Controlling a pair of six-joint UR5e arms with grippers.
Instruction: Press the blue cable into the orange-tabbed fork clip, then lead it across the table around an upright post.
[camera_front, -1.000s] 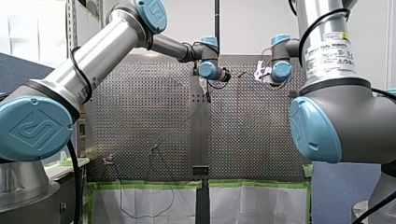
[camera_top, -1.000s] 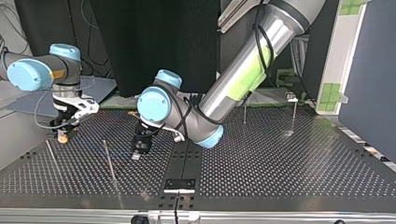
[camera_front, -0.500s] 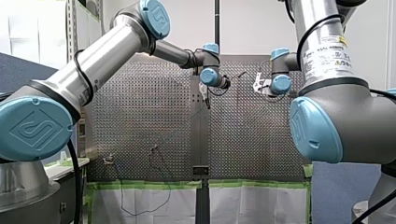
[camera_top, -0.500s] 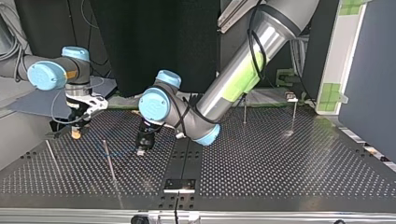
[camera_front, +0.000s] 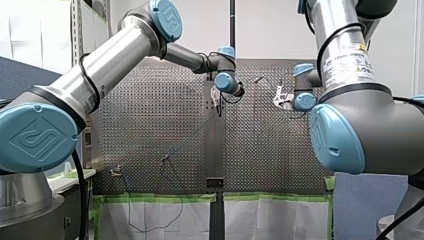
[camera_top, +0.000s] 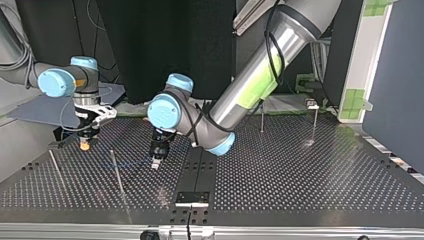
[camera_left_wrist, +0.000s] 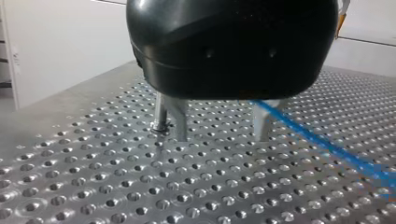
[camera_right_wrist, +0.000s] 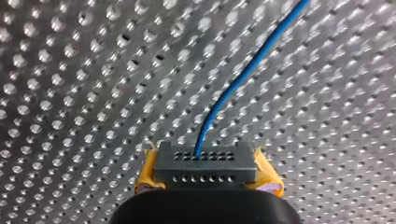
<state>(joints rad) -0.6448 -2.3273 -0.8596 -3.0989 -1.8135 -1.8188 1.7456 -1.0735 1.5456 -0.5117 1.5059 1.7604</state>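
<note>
As the blue cable (camera_right_wrist: 233, 88) runs from a grey block (camera_right_wrist: 205, 165) across the perforated table (camera_right_wrist: 70, 70), the right gripper (camera_right_wrist: 208, 173) clamps that block between yellow pads (camera_right_wrist: 148, 175). The left gripper (camera_left_wrist: 219, 128) hangs low, metal fingers (camera_left_wrist: 176, 119) apart, with the cable beside one and a thin post (camera_left_wrist: 160, 109) by the other.

The cable (camera_right_wrist: 253, 60) is shown blue, the table (camera_right_wrist: 84, 93) silver and hole-dotted, and the pads (camera_right_wrist: 146, 173) of my right gripper (camera_right_wrist: 205, 170) yellow.
</note>
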